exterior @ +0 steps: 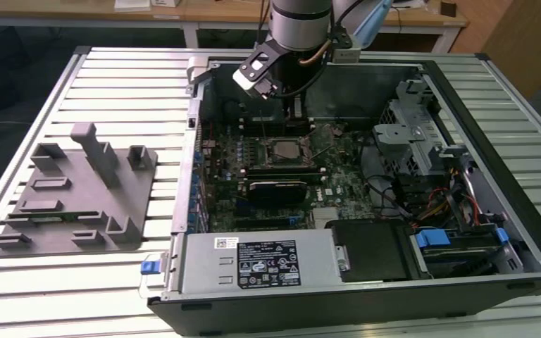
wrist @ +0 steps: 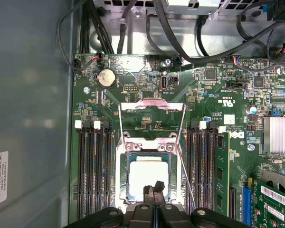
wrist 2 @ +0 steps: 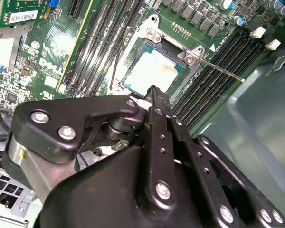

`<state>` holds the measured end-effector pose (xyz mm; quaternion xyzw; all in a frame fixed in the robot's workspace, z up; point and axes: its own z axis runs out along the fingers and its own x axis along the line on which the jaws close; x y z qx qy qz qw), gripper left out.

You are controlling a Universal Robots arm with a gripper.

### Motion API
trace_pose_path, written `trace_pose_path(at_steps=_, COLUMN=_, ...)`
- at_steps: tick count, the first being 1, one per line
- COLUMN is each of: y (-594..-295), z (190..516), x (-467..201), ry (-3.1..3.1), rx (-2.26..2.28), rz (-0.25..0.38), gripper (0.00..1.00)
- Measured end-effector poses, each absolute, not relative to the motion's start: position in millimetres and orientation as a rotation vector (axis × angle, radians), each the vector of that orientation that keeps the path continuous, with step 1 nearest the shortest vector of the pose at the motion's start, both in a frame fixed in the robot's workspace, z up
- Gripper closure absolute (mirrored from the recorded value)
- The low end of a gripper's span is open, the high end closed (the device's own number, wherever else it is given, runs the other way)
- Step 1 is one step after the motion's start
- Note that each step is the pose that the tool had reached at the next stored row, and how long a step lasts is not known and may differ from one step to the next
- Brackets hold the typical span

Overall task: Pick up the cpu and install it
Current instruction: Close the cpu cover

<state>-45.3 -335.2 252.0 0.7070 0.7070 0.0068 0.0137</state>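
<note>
Silvery metal is showing directly beneath my gripper [wrist: 154,190]: the cpu [wrist: 146,176] is lying flat inside the socket [wrist: 124,183], with its pale rim running parallel to the socket walls on every side I can see. From this I am judging that the chip is already seated rather than waiting to be picked up. I am keeping my fingers [wrist 2: 154,95] pressed together with nothing between them, and both wrist views are showing the closed tips poised over the near edge of the chip. Whether the tips are touching the metal or hovering just above it, I cannot tell. Closed fingers are giving me one narrow point instead of two spread pads, which suits working inside a tight frame. Beyond my fingertips the load plate [wrist: 152,102] is standing swung open, leaving the chip uncovered, so I am judging the installation as not yet locked down. The lever [wrist 2: 221,70] is lying off to one side of my fingers, unlatched and slanting across the memory slots [wrist: 92,171], which are flanking the socket on both sides of my hand. In the exterior view my arm is reaching straight down into the open computer case [exterior: 365,310].
</note>
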Motion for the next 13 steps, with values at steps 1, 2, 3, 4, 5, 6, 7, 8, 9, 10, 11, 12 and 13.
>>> trace_pose_path(at_steps=1, y=-335, z=252, x=-45, ry=2.202, rx=2.202, rz=0.021, gripper=0.89)
trace_pose_path(at_steps=2, y=-335, z=252, x=-45, ry=2.202, rx=2.202, rz=0.021, gripper=0.89)
trace_pose_path(at_steps=3, y=-335, z=252, x=-45, ry=2.202, rx=2.202, rz=0.021, gripper=0.89)
trace_pose_path(at_steps=4, y=-335, z=252, x=-45, ry=2.202, rx=2.202, rz=0.021, gripper=0.89)
trace_pose_path(at_steps=5, y=-335, z=252, x=-44, ry=2.202, rx=2.202, rz=0.021, gripper=0.89)
trace_pose_path(at_steps=6, y=-335, z=252, x=-43, ry=2.202, rx=2.202, rz=0.021, gripper=0.89)
trace_pose_path(at_steps=7, y=-335, z=252, x=-42, ry=2.202, rx=2.202, rz=0.021, gripper=0.89)
trace_pose_path(at_steps=8, y=-335, z=252, x=-40, ry=2.202, rx=2.202, rz=0.021, gripper=0.89)
trace_pose_path(at_steps=9, y=-335, z=252, x=-38, ry=2.202, rx=2.202, rz=0.021, gripper=0.89)
trace_pose_path(at_steps=10, y=-335, z=252, x=-36, ry=2.202, rx=2.202, rz=0.021, gripper=0.89)
trace_pose_path(at_steps=11, y=-335, z=252, x=-34, ry=2.202, rx=2.202, rz=0.021, gripper=0.89)
trace_pose_path(at_steps=12, y=-335, z=252, x=-32, ry=2.202, rx=2.202, rz=0.021, gripper=0.89)
trace_pose_path(at_steps=13, y=-335, z=252, x=-30, ry=2.202, rx=2.202, rz=0.021, gripper=0.89)
